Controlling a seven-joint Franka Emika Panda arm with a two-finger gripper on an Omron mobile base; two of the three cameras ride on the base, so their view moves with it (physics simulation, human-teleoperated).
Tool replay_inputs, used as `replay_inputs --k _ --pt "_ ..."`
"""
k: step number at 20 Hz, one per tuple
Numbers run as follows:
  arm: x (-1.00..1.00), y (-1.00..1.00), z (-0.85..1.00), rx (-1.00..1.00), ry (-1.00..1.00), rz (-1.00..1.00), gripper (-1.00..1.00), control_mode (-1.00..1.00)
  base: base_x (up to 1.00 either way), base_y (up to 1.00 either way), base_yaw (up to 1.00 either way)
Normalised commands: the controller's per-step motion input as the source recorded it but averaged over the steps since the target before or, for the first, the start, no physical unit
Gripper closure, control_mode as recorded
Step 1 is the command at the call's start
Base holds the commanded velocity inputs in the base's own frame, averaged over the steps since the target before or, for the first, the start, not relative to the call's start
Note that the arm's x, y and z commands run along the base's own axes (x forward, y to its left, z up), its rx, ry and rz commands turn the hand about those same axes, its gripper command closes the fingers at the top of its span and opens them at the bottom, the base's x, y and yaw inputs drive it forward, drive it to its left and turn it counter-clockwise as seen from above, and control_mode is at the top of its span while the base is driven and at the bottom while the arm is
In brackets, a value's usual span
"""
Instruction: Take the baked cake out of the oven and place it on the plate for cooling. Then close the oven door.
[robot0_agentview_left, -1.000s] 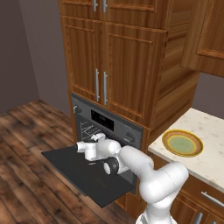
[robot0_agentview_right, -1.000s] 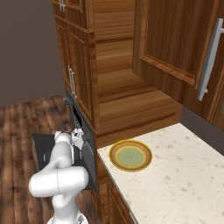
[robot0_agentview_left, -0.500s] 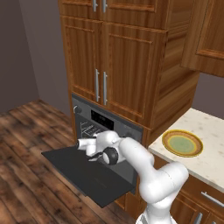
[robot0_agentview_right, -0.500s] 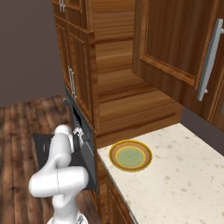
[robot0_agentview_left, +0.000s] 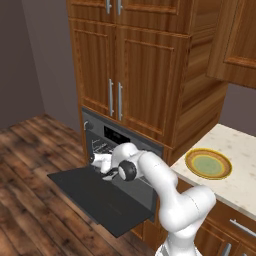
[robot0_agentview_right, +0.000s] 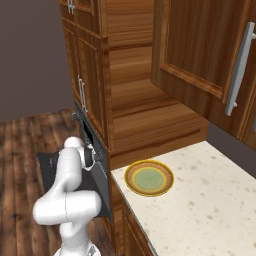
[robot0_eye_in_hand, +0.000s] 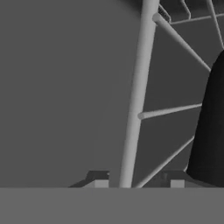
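A: Start at the left. What's there?

B: The oven door (robot0_agentview_left: 100, 200) lies dropped flat, out over the floor. Just right of it the arm reaches into the oven (robot0_agentview_left: 107, 137), with the gripper (robot0_agentview_left: 102, 162) at the mouth, above the door's inner edge.

A: Is the claw holding anything?

B: I can't tell. In the hand view the two fingertips (robot0_eye_in_hand: 99, 179) stand apart at the bottom, straddling a thick bar of the rack (robot0_eye_in_hand: 138, 96). A dark shape (robot0_eye_in_hand: 212, 131) sits at the right edge, near the right tip. It may be the cake or the tray; too little shows to say which. Nothing sits plainly between the tips but the bar.

A: So where's the cake?

B: Probably on the rack inside, though I can't pick it out for sure.

A: And farther right?

B: The plate (robot0_agentview_left: 208, 164) sits bare on the counter (robot0_agentview_left: 240, 180), well apart from the oven.

A: What could go wrong?

B: If the jaws shut here, they may pinch the rack bar instead of the cake, and pulling back would drag the rack. If that dark shape is the cake, it's off to one side, so a tip could nudge it away or grip only its edge and drop it onto the door.
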Motion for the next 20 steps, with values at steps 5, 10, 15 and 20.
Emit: replay_inputs --k 5,10,15,20 --pt "-0.55 0.47 -0.83 0.05 0.24 0.0 1.0 -1.0 0.0 0.0 0.0" --pt "-0.64 0.63 -0.74 0.06 0.26 0.0 1.0 -1.0 0.0 0.0 0.0" --pt "-0.83 0.85 -0.8 0.01 0.19 0.01 1.0 -1.0 0.0 0.0 0.0" --pt "-0.94 0.9 -0.72 0.0 0.15 0.01 1.0 -1.0 0.0 0.0 0.0"
